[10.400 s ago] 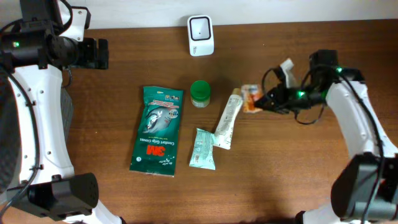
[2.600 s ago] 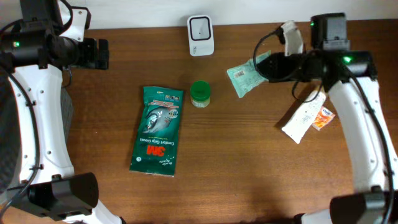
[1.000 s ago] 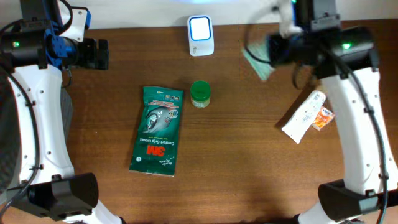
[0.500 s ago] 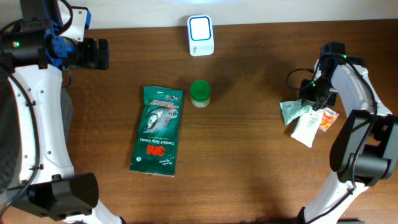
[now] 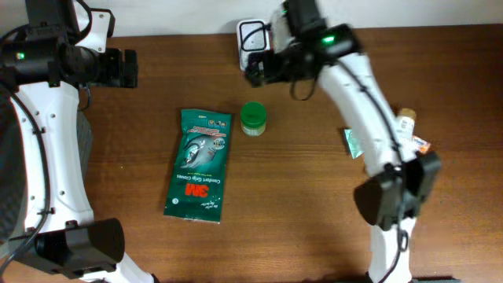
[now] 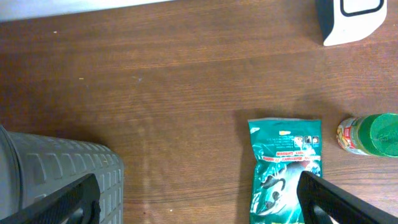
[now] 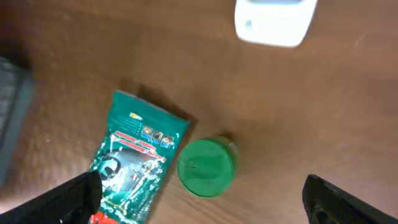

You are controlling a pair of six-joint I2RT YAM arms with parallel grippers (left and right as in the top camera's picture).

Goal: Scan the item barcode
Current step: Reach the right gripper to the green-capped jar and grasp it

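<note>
A green-lidded jar (image 5: 253, 118) stands mid-table, right of a flat green 3M packet (image 5: 200, 165). The white scanner (image 5: 250, 35) sits at the far edge. My right gripper (image 5: 255, 75) hovers between scanner and jar, open and empty. In the right wrist view the jar (image 7: 207, 167) lies below and between the spread fingers, with the packet (image 7: 137, 158) to its left and the scanner (image 7: 275, 22) above. My left gripper (image 5: 126, 69) stays open at the far left, holding nothing. Its wrist view shows the packet (image 6: 283, 168), the jar (image 6: 370, 134) and the scanner (image 6: 348, 18).
At the right side lie a small teal packet (image 5: 352, 141), a white tube (image 5: 405, 122) and an orange sachet (image 5: 420, 144). A grey ribbed bin (image 6: 56, 180) stands at the left table edge under my left arm.
My right gripper opened and let go of the teal packet at the right, then swung far left to hover near the scanner and jar. The left arm has not moved.
</note>
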